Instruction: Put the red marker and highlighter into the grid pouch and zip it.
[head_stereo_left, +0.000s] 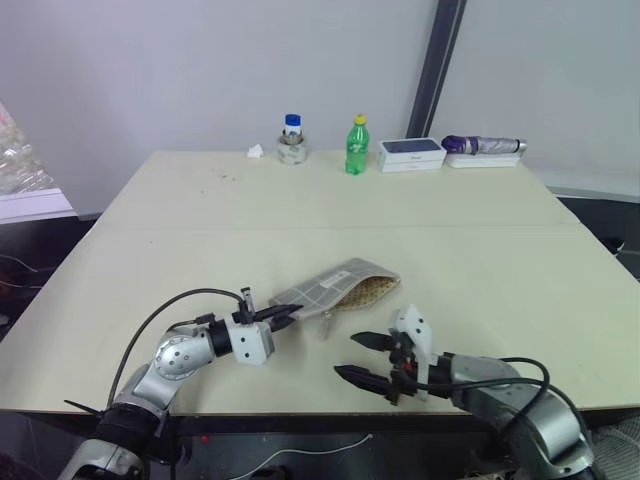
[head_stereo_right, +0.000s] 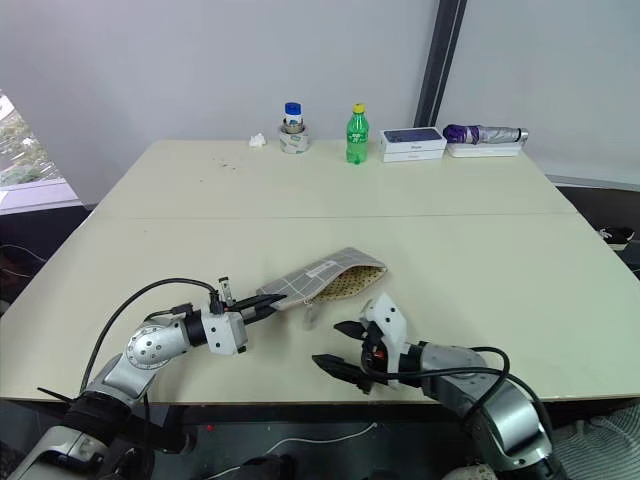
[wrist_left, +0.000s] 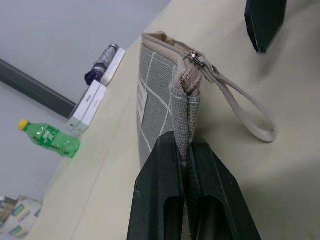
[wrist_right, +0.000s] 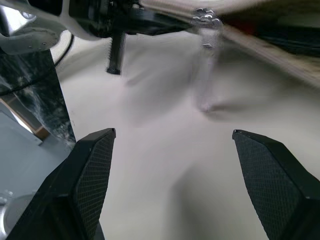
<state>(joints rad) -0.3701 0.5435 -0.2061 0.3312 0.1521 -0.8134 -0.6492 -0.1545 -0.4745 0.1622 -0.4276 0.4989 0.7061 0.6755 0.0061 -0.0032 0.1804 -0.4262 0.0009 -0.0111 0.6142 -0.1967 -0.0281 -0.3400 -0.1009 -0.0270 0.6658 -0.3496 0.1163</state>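
Pinching the near-left corner of the grid pouch (head_stereo_left: 335, 287), my left gripper (head_stereo_left: 284, 316) has its two black fingers pressed flat together on the fabric edge just beside the zipper end. In the left wrist view the zipper pull (wrist_left: 196, 57) sits at that corner and the pale wrist loop (wrist_left: 250, 111) hangs off it onto the table (head_stereo_left: 300, 215). The pouch lies near the front edge of the table, roughly central, with its far-right end gaping so the dotted lining shows. I cannot see the red marker or the highlighter from here, so I cannot tell where they are. My right gripper (head_stereo_left: 363, 359) hangs just right of the left one and nearer to me, its fingers spread wide and holding nothing, a little apart from the pouch. Along the far edge stand a small jar (head_stereo_left: 292, 140), a green bottle (head_stereo_left: 357, 146), a white box (head_stereo_left: 410, 153) and a folded umbrella (head_stereo_left: 483, 146).
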